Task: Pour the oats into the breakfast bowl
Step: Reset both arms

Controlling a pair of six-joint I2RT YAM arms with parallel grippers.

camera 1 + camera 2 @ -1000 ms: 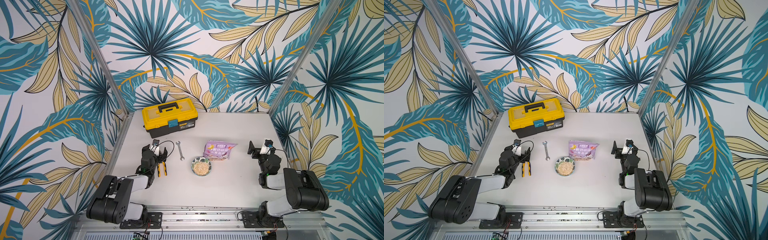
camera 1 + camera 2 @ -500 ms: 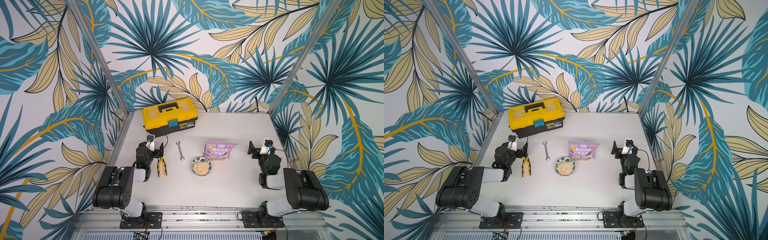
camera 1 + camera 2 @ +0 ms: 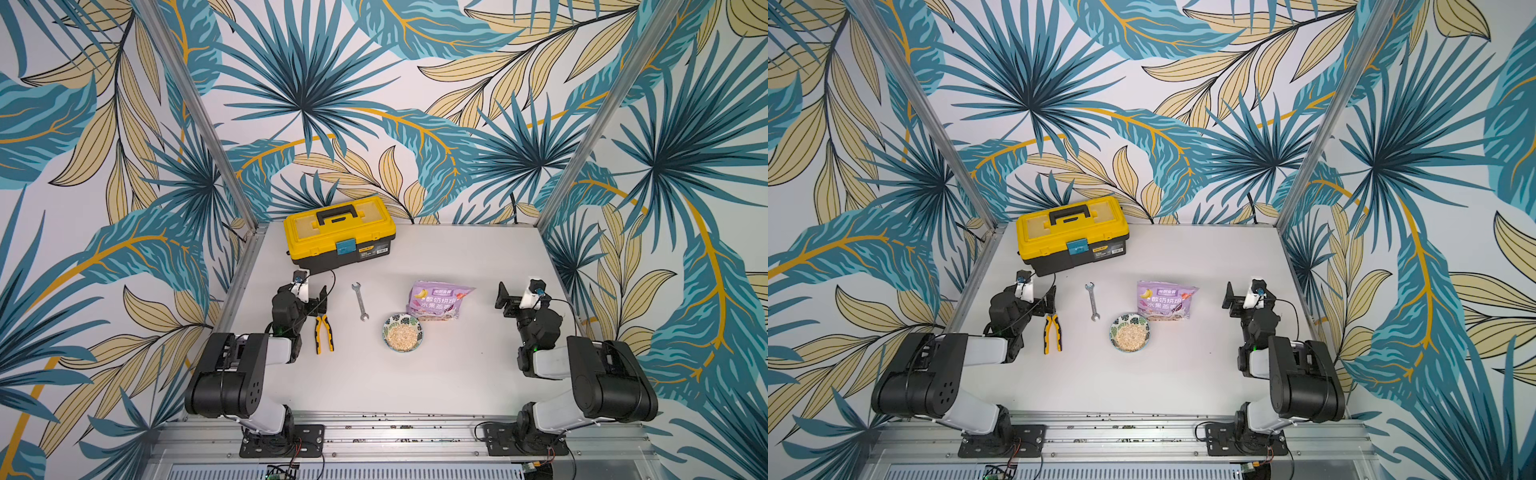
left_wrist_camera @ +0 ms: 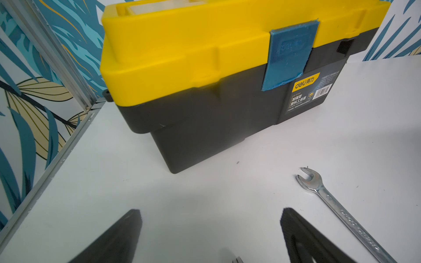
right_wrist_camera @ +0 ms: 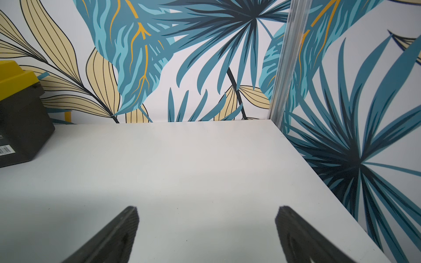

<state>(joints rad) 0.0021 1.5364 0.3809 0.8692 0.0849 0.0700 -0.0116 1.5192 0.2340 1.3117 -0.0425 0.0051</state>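
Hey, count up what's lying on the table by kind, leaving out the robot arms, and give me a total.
Hand tools: 2, wrench and pliers
Toolboxes: 1, yellow toolbox
Food pouches: 1, purple pouch
Bowls: 1, breakfast bowl
Total: 5

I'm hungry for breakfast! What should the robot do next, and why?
Probably just rest both arms: the breakfast bowl already holds oats, the pouch lies next to it, and the left gripper and right gripper are open, empty.
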